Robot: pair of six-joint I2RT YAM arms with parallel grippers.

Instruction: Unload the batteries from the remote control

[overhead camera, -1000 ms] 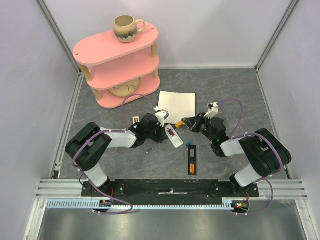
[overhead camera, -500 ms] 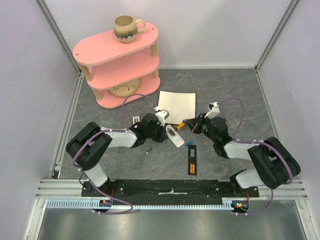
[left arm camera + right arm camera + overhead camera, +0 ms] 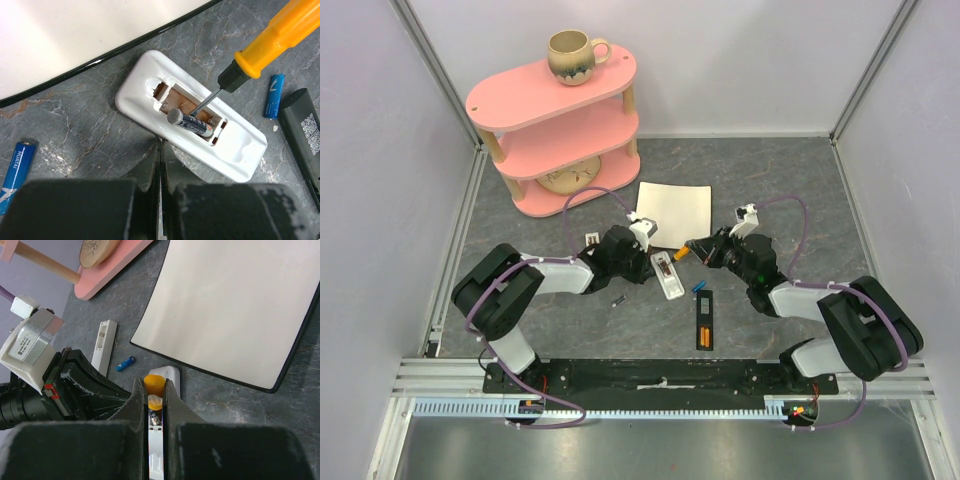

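Observation:
A white remote (image 3: 235,150) lies back up, its battery bay open; it also shows in the top view (image 3: 669,277). One dark battery (image 3: 192,123) sits tilted in the bay, its near end raised. My right gripper (image 3: 155,386) is shut on an orange-handled screwdriver (image 3: 272,37), whose metal tip reaches into the bay beside the battery. My left gripper (image 3: 160,144) is shut and empty, its tips at the remote's near long edge. Loose blue batteries lie on the floor, one to the left (image 3: 17,165) and one to the right (image 3: 274,96).
A black remote (image 3: 705,322) holding orange batteries lies near the front. A white flat board (image 3: 672,210) lies behind the grippers. A second white device lies left of the remote. A pink shelf (image 3: 555,120) with a mug (image 3: 572,55) stands at back left.
My right arm's elbow has swung out to the right and the screwdriver has edged slightly to the front and right. The left arm has barely moved.

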